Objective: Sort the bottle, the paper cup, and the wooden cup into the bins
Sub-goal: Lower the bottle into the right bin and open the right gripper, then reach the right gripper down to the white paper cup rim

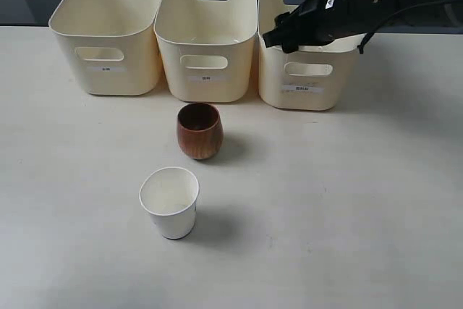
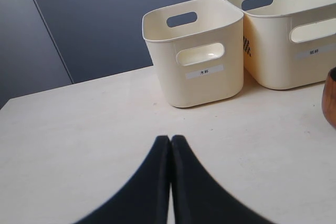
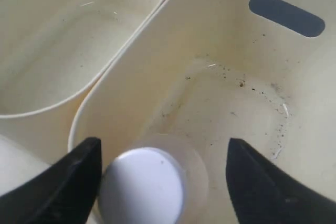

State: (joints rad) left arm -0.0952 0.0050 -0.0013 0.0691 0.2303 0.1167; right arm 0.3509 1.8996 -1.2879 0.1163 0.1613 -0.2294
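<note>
The three cream bins stood in a row along the far edge of the table (image 1: 347,215), their walls almost touching: left bin (image 1: 108,70), middle bin (image 1: 206,81) and right bin (image 1: 307,99). Nearer than them the tabletop lay broad and bare on both sides. Only two cups stood on its middle line. The wooden cup (image 1: 199,130), dark reddish-brown and rounded, stood just near of the middle bin. The paper cup (image 1: 170,202), white with a rolled rim, stood nearer and slightly left, apart from it. Both were upright.

The right gripper (image 1: 281,40) hung over the right bin's rim with its jaws wide. One finger (image 3: 63,182) was just beside the bottle, though contact could not be told, and the other (image 3: 268,182) was clearly apart from it. The bottle (image 3: 142,184) was inside the right bin, close to the wall beside the middle bin. From above it showed a round white cap ringed by a clear shoulder. Dark specks dotted the bin's floor.

The left gripper (image 2: 170,148) was closed, finger against finger, holding nothing. It was high over bare table, well apart from the left bin.
</note>
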